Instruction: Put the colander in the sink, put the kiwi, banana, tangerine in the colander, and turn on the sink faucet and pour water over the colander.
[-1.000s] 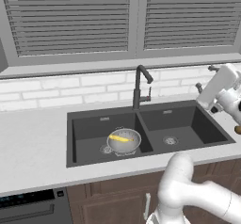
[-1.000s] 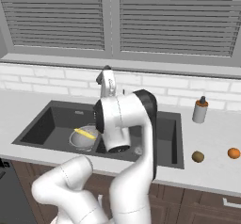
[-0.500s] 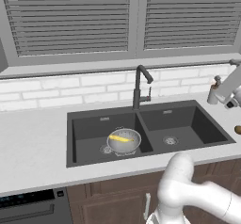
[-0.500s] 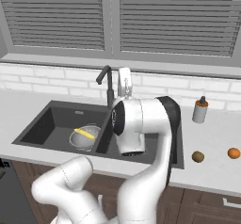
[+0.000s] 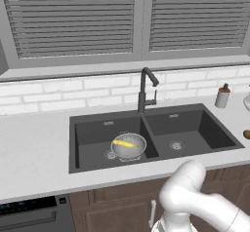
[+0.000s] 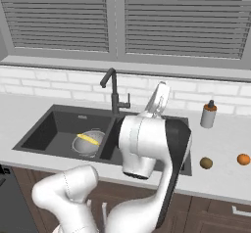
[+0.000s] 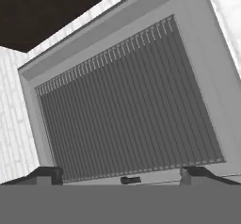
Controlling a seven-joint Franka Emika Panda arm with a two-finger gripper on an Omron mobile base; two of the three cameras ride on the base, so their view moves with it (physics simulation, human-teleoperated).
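Glossy white arm (image 6: 147, 144) of rounded, bulbous segments, with a broad dark grey band at one joint. The hand (image 7: 121, 175) ends in two small dark fingertips (image 7: 47, 175).

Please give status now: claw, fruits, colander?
Claw open, empty, facing window blinds. Banana in colander, left sink basin. Kiwi, tangerine on counter. Nothing blocks them.
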